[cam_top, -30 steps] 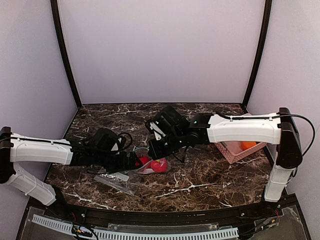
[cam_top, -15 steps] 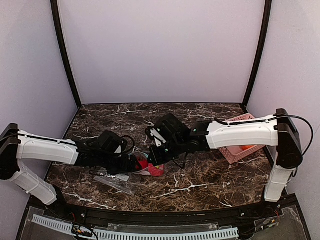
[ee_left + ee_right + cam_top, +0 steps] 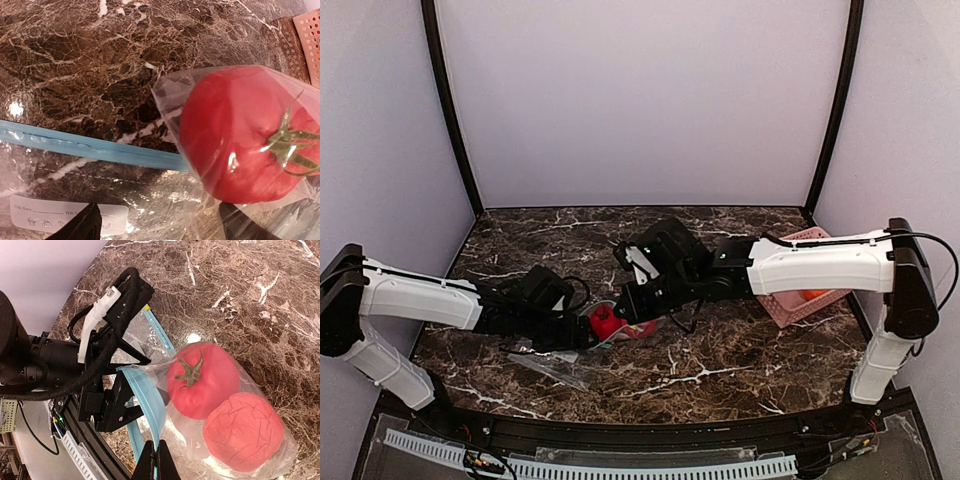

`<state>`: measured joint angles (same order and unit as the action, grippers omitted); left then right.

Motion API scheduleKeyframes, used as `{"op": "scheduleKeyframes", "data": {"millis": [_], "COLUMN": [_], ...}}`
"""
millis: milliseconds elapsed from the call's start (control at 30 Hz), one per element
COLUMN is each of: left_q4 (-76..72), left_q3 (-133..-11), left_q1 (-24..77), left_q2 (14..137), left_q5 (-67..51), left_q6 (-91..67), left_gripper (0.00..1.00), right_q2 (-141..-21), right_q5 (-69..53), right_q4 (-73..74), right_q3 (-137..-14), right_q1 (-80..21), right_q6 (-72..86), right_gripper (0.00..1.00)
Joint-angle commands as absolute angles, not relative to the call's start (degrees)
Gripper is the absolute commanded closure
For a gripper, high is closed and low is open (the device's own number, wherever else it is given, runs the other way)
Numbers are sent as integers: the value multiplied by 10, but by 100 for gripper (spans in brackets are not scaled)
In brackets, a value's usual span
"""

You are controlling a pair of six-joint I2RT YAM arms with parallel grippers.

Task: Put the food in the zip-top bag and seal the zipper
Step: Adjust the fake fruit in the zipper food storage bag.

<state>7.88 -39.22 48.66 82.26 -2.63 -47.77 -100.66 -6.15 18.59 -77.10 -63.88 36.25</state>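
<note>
The clear zip-top bag (image 3: 197, 442) lies on the marble table with two red pieces of food inside: a stemmed tomato (image 3: 200, 380) and a wrinkled round one (image 3: 243, 432). My right gripper (image 3: 157, 460) is shut on the bag's mouth edge, and the teal zipper (image 3: 150, 400) runs up from between its fingers. My left gripper (image 3: 160, 227) is open, its fingertips (image 3: 82, 225) straddling the bag film just below the zipper (image 3: 100, 149) and beside the tomato (image 3: 240, 140). The bag's white label (image 3: 55, 220) shows. From above, both grippers meet at the bag (image 3: 555, 368).
A pink slatted basket (image 3: 790, 300) stands at the right, partly under my right arm, with an orange piece (image 3: 815, 294) in it. Purple walls enclose the table on three sides.
My left arm has reached further right toward the bag's mouth and its jaws have narrowed a little. The right arm has shifted slightly right, still gripping the bag edge.
</note>
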Motion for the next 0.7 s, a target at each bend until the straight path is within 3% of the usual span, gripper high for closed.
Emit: {"op": "scheduleKeyframes", "data": {"millis": [0, 300, 467, 667], "left_q4": [118, 125, 173, 190], "left_q3": [-407, -453, -465, -459], "left_q1": [487, 488, 487, 487], "left_q2": [811, 735, 701, 698], "left_q5": [8, -42, -50, -37], "left_q6": [-462, -412, -391, -393], "left_gripper": [19, 2, 1, 19], "right_q2": [-987, -1005, -1002, -1003], "right_q5": [-54, -4, -4, -21], "right_q4": [165, 211, 213, 212], "right_q3": [-764, -762, -762, -767], "right_q1": [-644, -642, -635, -626], "right_q6": [368, 386, 384, 374], "right_gripper": [100, 100, 100, 100]}}
